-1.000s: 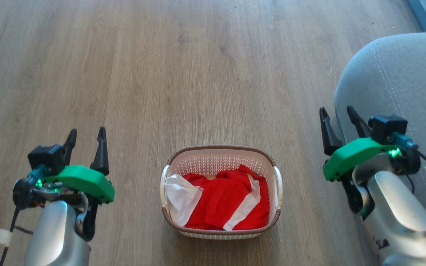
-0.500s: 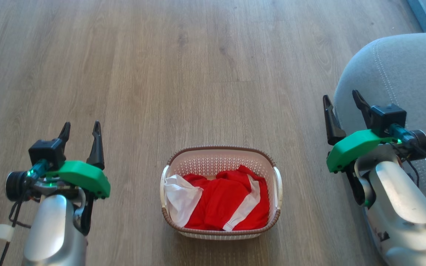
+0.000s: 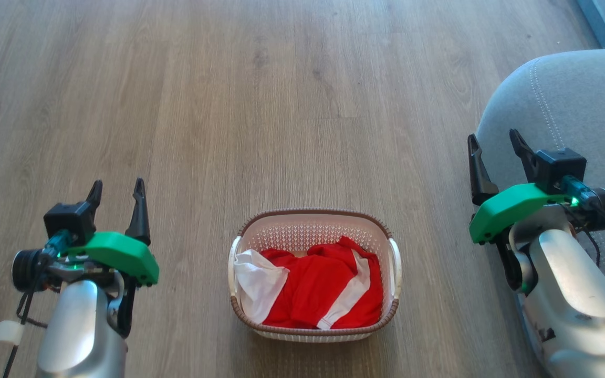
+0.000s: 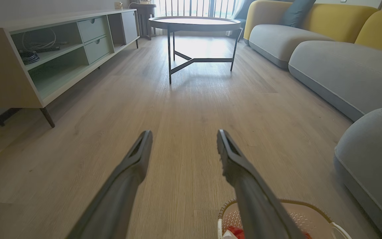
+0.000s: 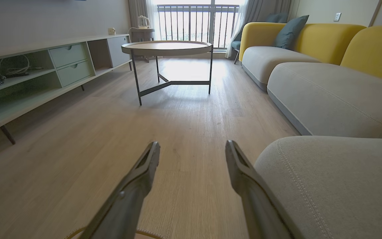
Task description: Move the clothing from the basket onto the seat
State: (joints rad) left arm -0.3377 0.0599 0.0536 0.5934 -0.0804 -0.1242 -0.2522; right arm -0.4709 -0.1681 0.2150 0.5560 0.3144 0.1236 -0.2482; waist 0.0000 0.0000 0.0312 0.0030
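- The small cream-white perforated plastic basket (image 3: pixel 308 233) with a brown braided rim stands on the pale wooden floor (image 3: pixel 229 105).
- The bright red fabric clothing (image 3: pixel 318 286) with white stripe panels lies crumpled inside the basket.
- The large grey upholstered seat (image 3: pixel 570 94) stands at the right.
- The left end effector (image 3: pixel 117 184) hangs spread and empty, left of the basket.
- The right end effector (image 3: pixel 493 135), spread and empty, hovers beside the seat's rounded corner.
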